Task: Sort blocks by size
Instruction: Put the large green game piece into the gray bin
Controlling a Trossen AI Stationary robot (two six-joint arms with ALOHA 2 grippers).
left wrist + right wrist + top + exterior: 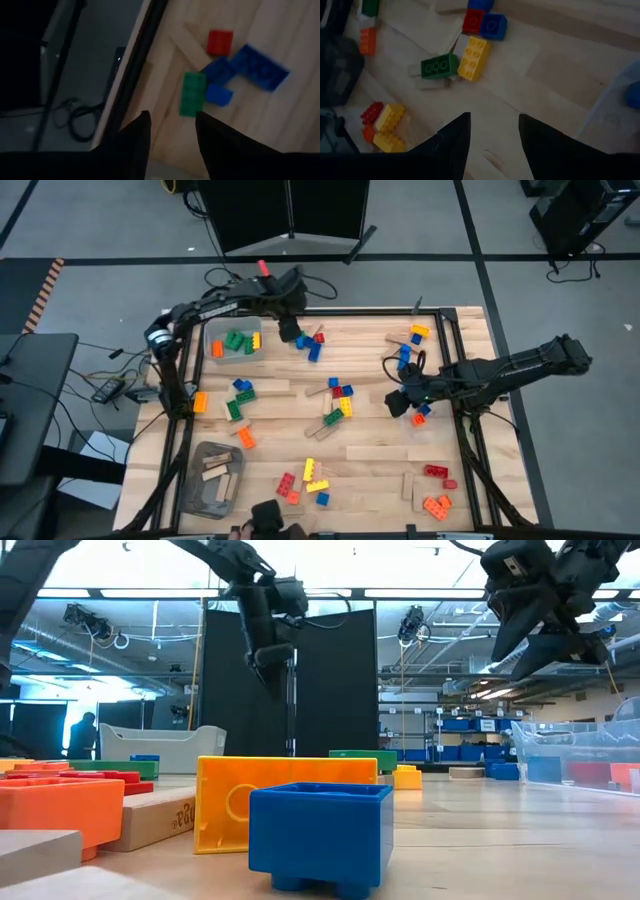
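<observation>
Studded bricks and tan wooden pieces lie scattered flat on the wooden table [370, 435]. My left gripper [292, 332] hangs open above the far edge, beside a group made up of a red brick [220, 42], several blue bricks [260, 67] and a green brick [193, 93]; nothing is between its fingers [135, 142]. My right gripper [398, 402] hovers open right of centre, clear of the table. The right wrist view shows a green brick [439, 66] and a yellow brick [474, 57] ahead of its empty fingers [455, 140].
A clear bin [235, 340] with green and orange bricks stands at the far left. A grey bin [212, 478] with wooden pieces sits at the near left. Red and orange bricks [437, 490] lie near right. Black frame rails [462, 370] border the table.
</observation>
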